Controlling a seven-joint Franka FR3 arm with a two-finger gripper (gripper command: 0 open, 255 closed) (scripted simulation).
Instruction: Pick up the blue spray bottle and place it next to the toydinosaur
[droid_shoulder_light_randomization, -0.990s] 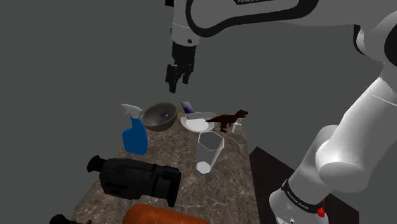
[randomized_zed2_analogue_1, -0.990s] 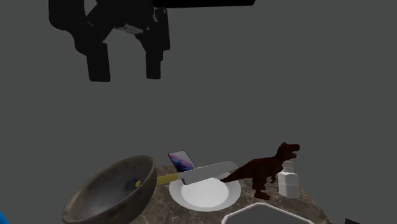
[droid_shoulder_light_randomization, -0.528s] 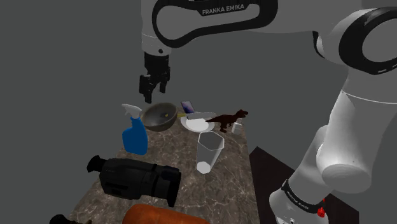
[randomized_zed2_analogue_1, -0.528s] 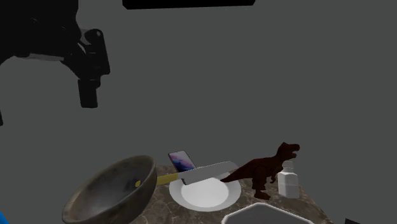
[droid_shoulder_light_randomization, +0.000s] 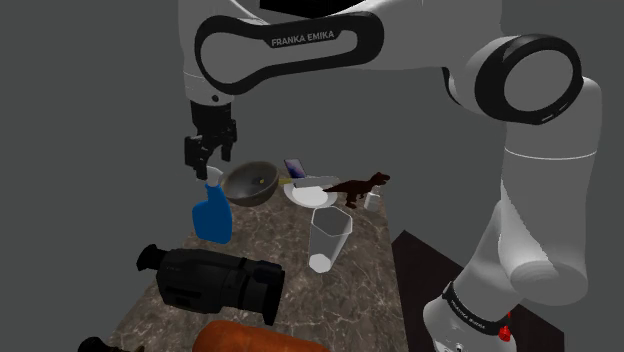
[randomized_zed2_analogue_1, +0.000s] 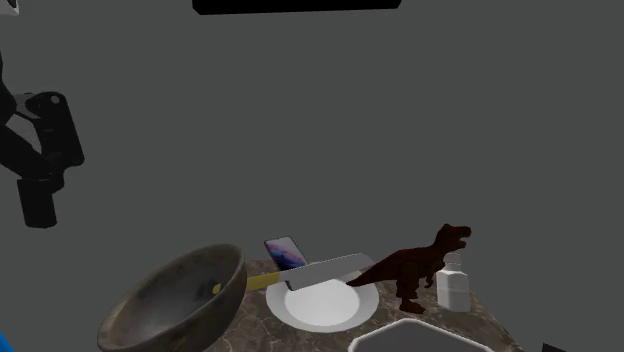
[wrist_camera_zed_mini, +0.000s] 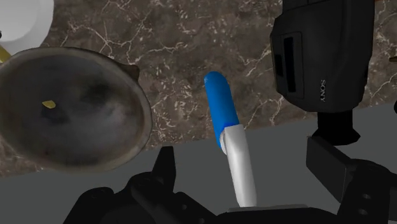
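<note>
Gripper (droid_shoulder_light_randomization: 207, 170): fingers apart, over bottle (droid_shoulder_light_randomization: 211, 216)
Bottle: upright on tabletop (droid_shoulder_light_randomization: 282, 236), beside bowl (droid_shoulder_light_randomization: 250, 183)
Dinosaur (droid_shoulder_light_randomization: 358, 186): well apart from bottle

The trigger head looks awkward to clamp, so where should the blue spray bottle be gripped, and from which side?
Probably from above: the blue spray bottle stands upright, thin and flat-sided in the wrist view. Set the fingers across its narrow width on the blue shoulder just below the white trigger head.
</note>
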